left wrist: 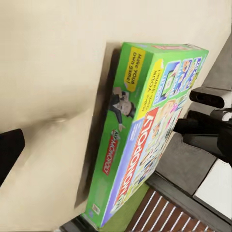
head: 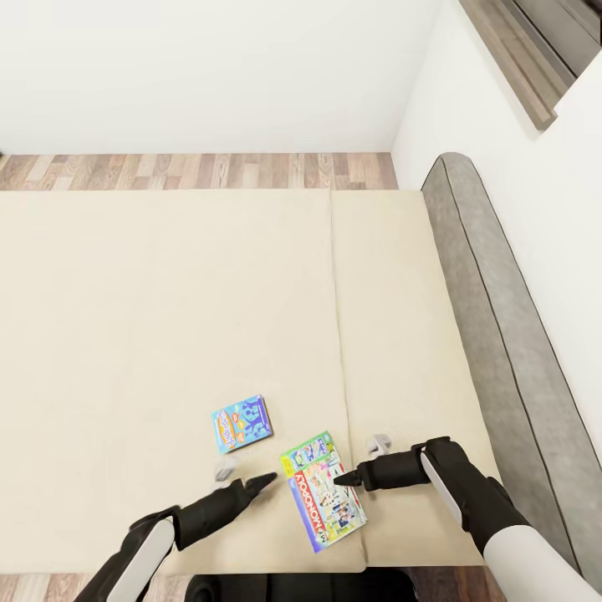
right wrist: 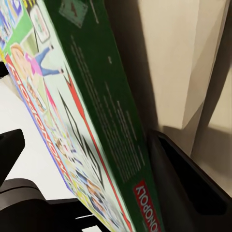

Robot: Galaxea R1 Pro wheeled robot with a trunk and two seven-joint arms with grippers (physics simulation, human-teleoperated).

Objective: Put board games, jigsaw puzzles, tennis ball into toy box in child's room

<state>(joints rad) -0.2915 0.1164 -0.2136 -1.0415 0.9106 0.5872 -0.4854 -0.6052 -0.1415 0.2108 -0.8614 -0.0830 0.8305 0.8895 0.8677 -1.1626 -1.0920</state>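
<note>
Two board games lie on the bed's beige mattress (head: 150,318): a small mostly blue box (head: 242,423) and a white-green Monopoly box (head: 324,493) near the front edge. My right gripper (head: 364,461) is open at the Monopoly box's right side. In the right wrist view the Monopoly box (right wrist: 82,125) stands edge-on between the two fingers and rests against the dark finger (right wrist: 188,193). My left gripper (head: 244,478) is open just left of that box, not touching it. The left wrist view shows the Monopoly box (left wrist: 145,135) with a shadow beside it, and the right gripper (left wrist: 208,113) behind it.
The grey padded headboard (head: 502,334) runs along the bed's right side against a white wall. A strip of wood-plank floor (head: 209,171) lies beyond the far edge of the mattress. A seam (head: 339,334) runs across the mattress's width. The bed's front edge is close under my arms.
</note>
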